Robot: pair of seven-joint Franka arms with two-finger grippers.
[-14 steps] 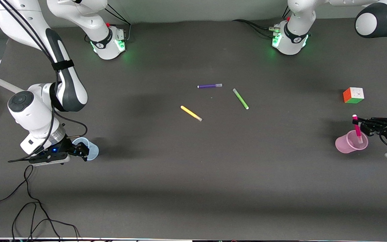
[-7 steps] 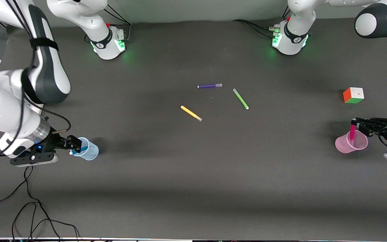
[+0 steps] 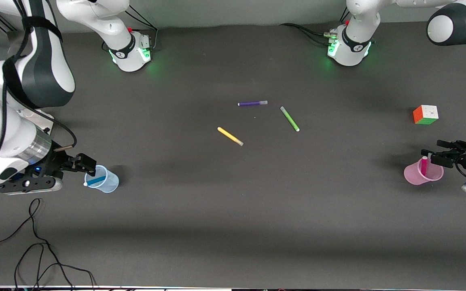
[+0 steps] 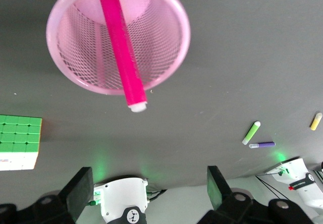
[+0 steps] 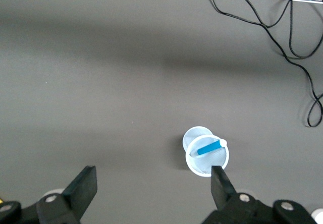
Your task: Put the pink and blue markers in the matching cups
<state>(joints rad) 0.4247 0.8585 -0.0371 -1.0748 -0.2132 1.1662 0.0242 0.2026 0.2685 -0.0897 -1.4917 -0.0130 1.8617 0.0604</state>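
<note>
The pale pink mesh cup [image 3: 416, 176] stands at the left arm's end of the table, and the pink marker [image 3: 424, 165] leans in it; both show in the left wrist view, cup [image 4: 166, 52] and marker [image 4: 120, 45]. My left gripper [image 3: 433, 155] is open and empty just above the cup's rim. The pale blue cup [image 3: 107, 182] stands at the right arm's end with the blue marker [image 3: 94, 180] in it, white tip over the rim; the right wrist view shows the cup [image 5: 208, 164] and marker [image 5: 208, 148]. My right gripper [image 3: 82, 163] is open and empty above that cup.
A yellow marker [image 3: 230, 136], a purple marker [image 3: 252, 103] and a green marker [image 3: 289, 118] lie mid-table. A colour cube [image 3: 425, 114] sits farther from the front camera than the pink cup. Black cables [image 3: 34, 246] trail near the front edge.
The pink marker has dropped deeper into the pink cup and my left gripper has let go. My right gripper has risen and drawn away from the blue cup, leaving the blue marker in it.
</note>
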